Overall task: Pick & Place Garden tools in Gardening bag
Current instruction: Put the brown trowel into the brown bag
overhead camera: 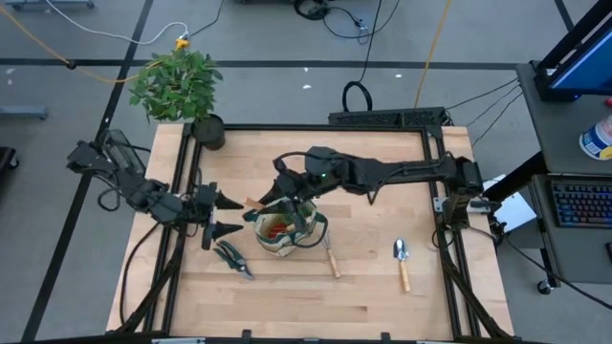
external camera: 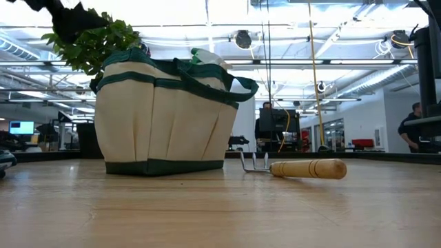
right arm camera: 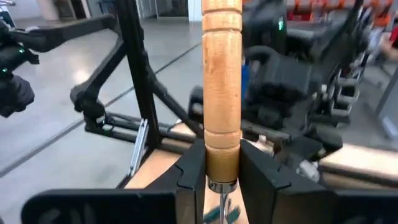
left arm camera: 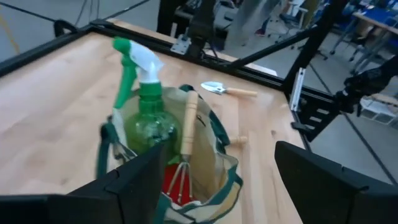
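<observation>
The beige gardening bag (overhead camera: 314, 232) with green trim stands mid-table, also in the low view (external camera: 158, 124). In it are a green spray bottle (left arm camera: 146, 118), a wooden-handled fork tool (left arm camera: 189, 127) leaning tines-down, and something red (left arm camera: 171, 182). My right gripper (overhead camera: 280, 191) is over the bag's far-left rim, shut on a wooden-handled tool (right arm camera: 222, 74). My left gripper (overhead camera: 232, 215) is open and empty just left of the bag, its fingers (left arm camera: 134, 177) apart before the bag. Dark green pruning shears (overhead camera: 234, 258), a rake (overhead camera: 332, 256) and a trowel (overhead camera: 402, 258) lie on the table. My right gripper pinches the wooden handle between its two fingers near the metal-neck end (right arm camera: 222, 169). The fingers come from the table's right. The handle's free end (overhead camera: 253, 204) sticks out past the fingertips toward the table's left. The tool is lifted clear, above the bag's rim.
A potted green plant (overhead camera: 177, 84) in a black pot (overhead camera: 208, 131) stands at the far left corner. The rake (external camera: 303, 168) lies right of the bag, the trowel (left arm camera: 227, 91) farther right. Bare wood lies along the near edge. A black frame rims the table.
</observation>
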`<action>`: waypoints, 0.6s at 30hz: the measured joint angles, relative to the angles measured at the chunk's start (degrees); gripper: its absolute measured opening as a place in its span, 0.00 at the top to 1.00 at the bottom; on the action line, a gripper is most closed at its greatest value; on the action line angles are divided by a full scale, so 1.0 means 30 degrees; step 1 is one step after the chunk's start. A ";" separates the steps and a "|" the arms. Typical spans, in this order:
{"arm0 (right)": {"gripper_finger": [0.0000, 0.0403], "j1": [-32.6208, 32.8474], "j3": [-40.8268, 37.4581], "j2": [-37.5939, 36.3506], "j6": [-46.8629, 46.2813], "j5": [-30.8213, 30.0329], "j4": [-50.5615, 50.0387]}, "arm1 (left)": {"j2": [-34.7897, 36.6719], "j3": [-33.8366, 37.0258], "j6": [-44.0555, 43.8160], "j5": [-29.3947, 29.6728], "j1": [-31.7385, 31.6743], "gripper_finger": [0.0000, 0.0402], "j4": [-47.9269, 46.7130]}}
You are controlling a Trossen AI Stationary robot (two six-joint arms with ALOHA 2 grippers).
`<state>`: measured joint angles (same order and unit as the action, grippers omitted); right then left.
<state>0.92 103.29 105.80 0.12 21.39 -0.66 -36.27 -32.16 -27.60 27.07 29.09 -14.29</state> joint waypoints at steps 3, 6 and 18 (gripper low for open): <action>0.85 0.0083 -0.1154 0.0170 -0.0551 -0.0093 0.2249 | 0.0077 0.1247 -0.0236 -0.0014 0.0297 0.23 0.1615; 0.85 0.0113 -0.2773 0.0236 -0.1875 -0.0055 0.4567 | 0.0301 0.2404 -0.0526 -0.0156 0.0420 0.23 0.2738; 0.85 0.0217 -0.7275 0.0321 -0.4321 -0.3103 1.0150 | 0.3168 0.4070 0.0584 -0.0590 -0.0005 0.23 0.2547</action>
<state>1.57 81.47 106.76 -12.84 12.08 29.79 -26.77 -19.94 -25.84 25.30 29.07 -6.64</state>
